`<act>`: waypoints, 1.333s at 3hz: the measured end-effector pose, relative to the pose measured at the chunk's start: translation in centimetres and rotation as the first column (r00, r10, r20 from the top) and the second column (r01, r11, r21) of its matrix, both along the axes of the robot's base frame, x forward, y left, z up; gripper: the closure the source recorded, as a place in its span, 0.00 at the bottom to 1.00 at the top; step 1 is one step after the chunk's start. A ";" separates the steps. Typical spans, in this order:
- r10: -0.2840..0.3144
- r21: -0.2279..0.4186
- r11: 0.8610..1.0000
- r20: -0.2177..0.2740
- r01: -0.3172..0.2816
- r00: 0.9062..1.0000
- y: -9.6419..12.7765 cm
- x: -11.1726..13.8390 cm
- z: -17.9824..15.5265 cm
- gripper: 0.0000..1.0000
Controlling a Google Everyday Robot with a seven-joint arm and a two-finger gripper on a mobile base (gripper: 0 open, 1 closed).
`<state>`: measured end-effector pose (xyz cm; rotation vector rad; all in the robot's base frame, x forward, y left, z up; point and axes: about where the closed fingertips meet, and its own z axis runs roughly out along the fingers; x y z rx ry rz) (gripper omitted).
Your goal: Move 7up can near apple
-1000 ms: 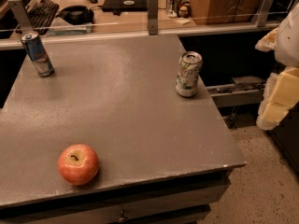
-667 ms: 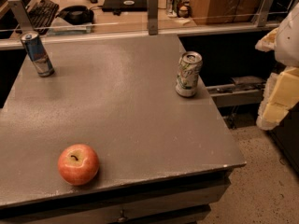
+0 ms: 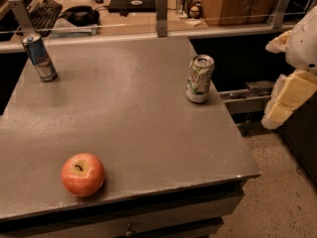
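Observation:
The 7up can point(image 3: 200, 78) stands upright near the right edge of the grey table point(image 3: 148, 118), whitish-silver with green marks. The red-orange apple point(image 3: 82, 174) sits near the table's front left, stem dimple up, far from the can. My gripper point(image 3: 283, 102), pale yellow and white, hangs off the table's right side, to the right of the can and apart from it, holding nothing that I can see.
A slim blue-and-silver can point(image 3: 39, 57) stands at the table's back left. A low rail with posts point(image 3: 161, 14) runs along the back edge. Behind it is a desk with a keyboard point(image 3: 45, 11) and cans point(image 3: 185, 1). The floor lies right of the table.

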<state>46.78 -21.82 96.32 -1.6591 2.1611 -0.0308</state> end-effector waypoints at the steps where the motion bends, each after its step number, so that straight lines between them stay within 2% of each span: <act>1: 0.036 0.131 0.991 0.045 -0.042 0.998 1.1 3.3 -2.2 0.00; 2: 0.061 0.270 0.959 0.102 -0.086 0.993 2.9 6.6 -4.0 0.00; 3: 0.061 0.388 0.913 0.170 -0.124 0.983 4.3 9.6 -5.2 0.00; 4: 0.046 0.499 0.853 0.219 -0.152 0.975 5.9 12.6 -5.9 0.00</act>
